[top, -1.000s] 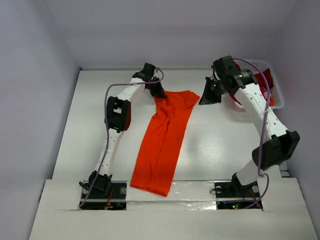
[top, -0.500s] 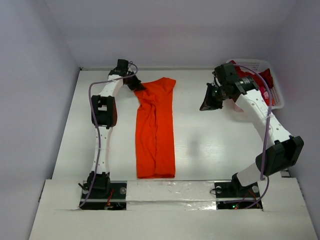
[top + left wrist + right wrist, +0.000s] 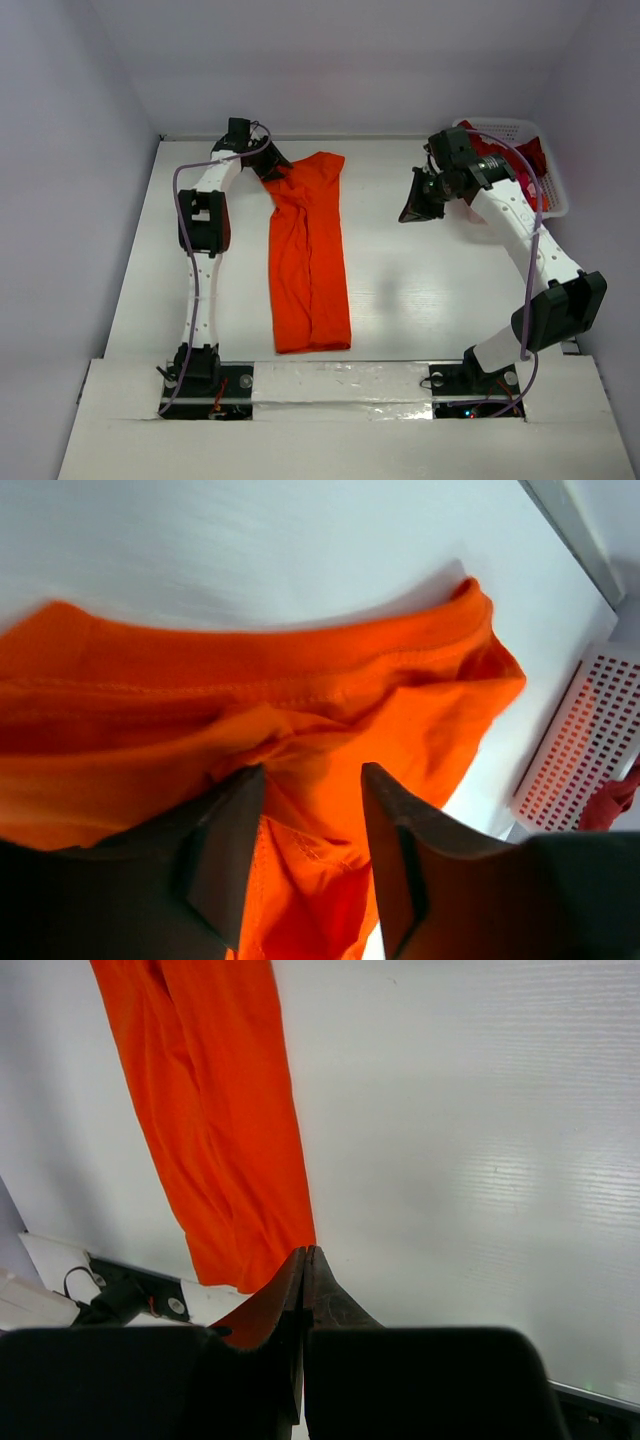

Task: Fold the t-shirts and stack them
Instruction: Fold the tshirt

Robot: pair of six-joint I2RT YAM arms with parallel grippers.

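An orange t-shirt (image 3: 310, 250), folded into a long strip, lies on the table from the far left-centre down to the near edge. My left gripper (image 3: 272, 165) sits at the strip's far left corner. In the left wrist view its jaws stand apart over bunched orange cloth (image 3: 300, 690), the gripper (image 3: 312, 770) open and not pinching it. My right gripper (image 3: 412, 205) hovers right of the shirt, shut on nothing. Its closed gripper (image 3: 303, 1250) shows above the bare table, the orange strip (image 3: 215, 1110) to its left. Dark red t-shirts (image 3: 530, 160) lie in the basket.
A white latticed basket (image 3: 495, 125) stands at the far right corner, behind the right arm; its wall (image 3: 590, 730) also shows in the left wrist view. Both arm bases sit on the raised strip along the near edge (image 3: 340, 385).
The left arm dragged the shirt's far end leftward, straightening the strip. Its jaws then came apart off the cloth. The right arm has hardly moved.
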